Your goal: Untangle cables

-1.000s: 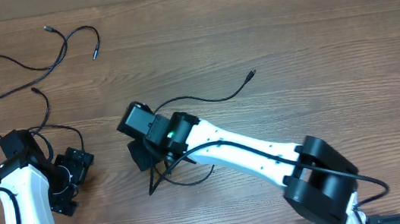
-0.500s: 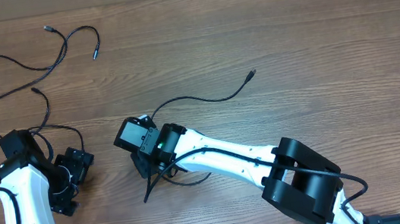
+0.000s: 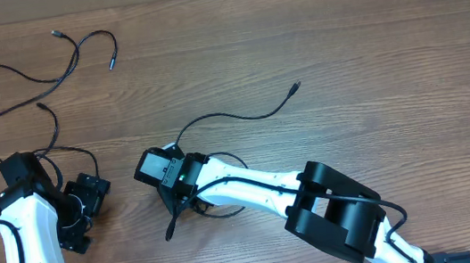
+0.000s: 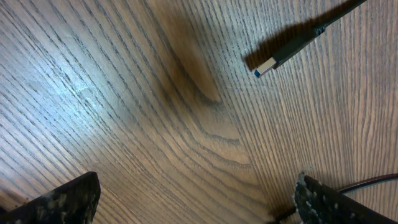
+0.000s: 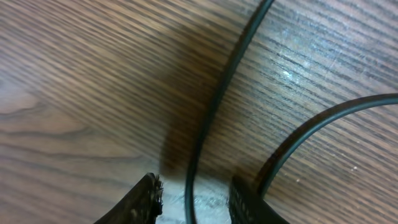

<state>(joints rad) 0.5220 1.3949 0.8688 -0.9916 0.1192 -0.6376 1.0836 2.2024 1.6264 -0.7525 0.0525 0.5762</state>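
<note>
Cables (image 3: 26, 79) lie loose at ten o'clock on the table (image 3: 386, 41). One more cable (image 3: 233, 116) curves in from the centre and runs under your right gripper (image 5: 196, 200). Its fingers stand narrowly apart, straddling that strand without pinching it, likely so you can draw it off the loop (image 5: 323, 124) beside it. Your left gripper (image 4: 199, 199) gapes wide and empty, with a plug (image 4: 273, 62) at one o'clock.

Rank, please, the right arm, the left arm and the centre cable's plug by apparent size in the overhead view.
1. The right arm, largest.
2. The left arm, though the frame's edge cuts it off.
3. The centre cable's plug, tiny.
</note>
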